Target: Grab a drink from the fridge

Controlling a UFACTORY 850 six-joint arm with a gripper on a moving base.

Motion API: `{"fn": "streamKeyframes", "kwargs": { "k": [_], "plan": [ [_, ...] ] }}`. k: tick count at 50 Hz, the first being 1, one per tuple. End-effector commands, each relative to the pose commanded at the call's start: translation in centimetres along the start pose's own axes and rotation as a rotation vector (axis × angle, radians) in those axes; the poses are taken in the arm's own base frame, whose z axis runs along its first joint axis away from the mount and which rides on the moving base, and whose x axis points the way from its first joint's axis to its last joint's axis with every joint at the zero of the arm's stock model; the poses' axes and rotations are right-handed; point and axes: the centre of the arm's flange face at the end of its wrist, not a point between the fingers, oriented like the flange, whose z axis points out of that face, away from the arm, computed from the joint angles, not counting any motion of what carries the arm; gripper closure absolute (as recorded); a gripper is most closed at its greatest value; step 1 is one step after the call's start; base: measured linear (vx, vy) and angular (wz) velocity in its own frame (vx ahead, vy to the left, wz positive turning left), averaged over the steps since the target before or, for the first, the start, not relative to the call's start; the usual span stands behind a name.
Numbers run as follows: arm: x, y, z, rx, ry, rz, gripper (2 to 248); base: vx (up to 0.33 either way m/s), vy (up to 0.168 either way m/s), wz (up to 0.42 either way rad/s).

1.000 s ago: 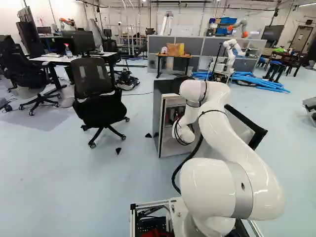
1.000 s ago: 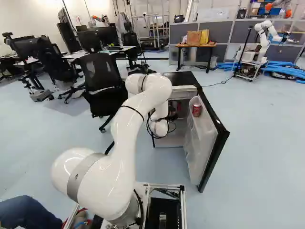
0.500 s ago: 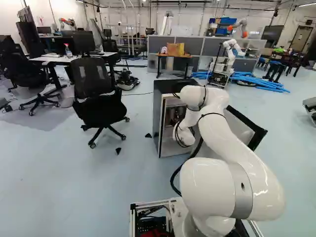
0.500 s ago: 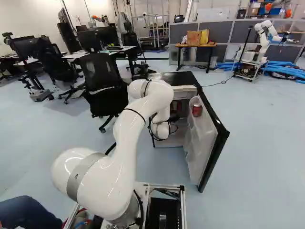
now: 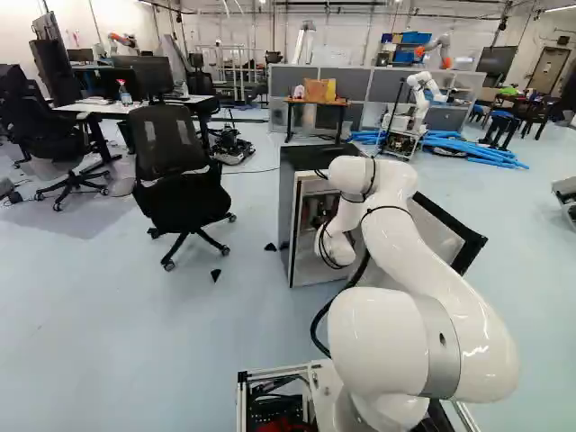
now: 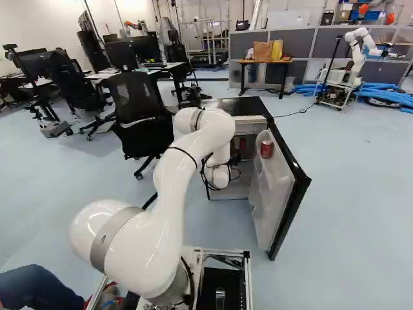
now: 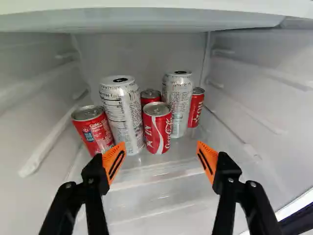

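the arm (image 6: 187,155) arches forward into the fridge (image 6: 248,106), gripper (image 6: 235,157) facing cans (image 7: 157,129), fingers (image 7: 114,164) wide apart, holding nothing.

Fridge shelf (image 7: 183,155) w/ 6 cans (image 7: 157,129)

Glossy metal cans (image 7: 157,128), smooth plastic fridge walls (image 7: 259,98)
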Motion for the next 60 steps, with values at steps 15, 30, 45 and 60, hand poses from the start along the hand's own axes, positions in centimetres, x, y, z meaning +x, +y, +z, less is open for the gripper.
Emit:
{"fn": "streamKeyframes", "kwargs": {
  "k": [15,30,45,60],
  "plan": [
    [0.0,0.0,0.0,0.0,0.0,0.0,53,0.0,0.0,0.0],
    [0.0,0.0,0.0,0.0,0.0,0.0,82,0.0,0.0,0.0],
    [0.0,0.0,0.0,0.0,0.0,0.0,81,0.0,0.0,0.0],
    [0.0,0.0,0.0,0.0,0.0,0.0,89,0.0,0.0,0.0]
  ]
}}
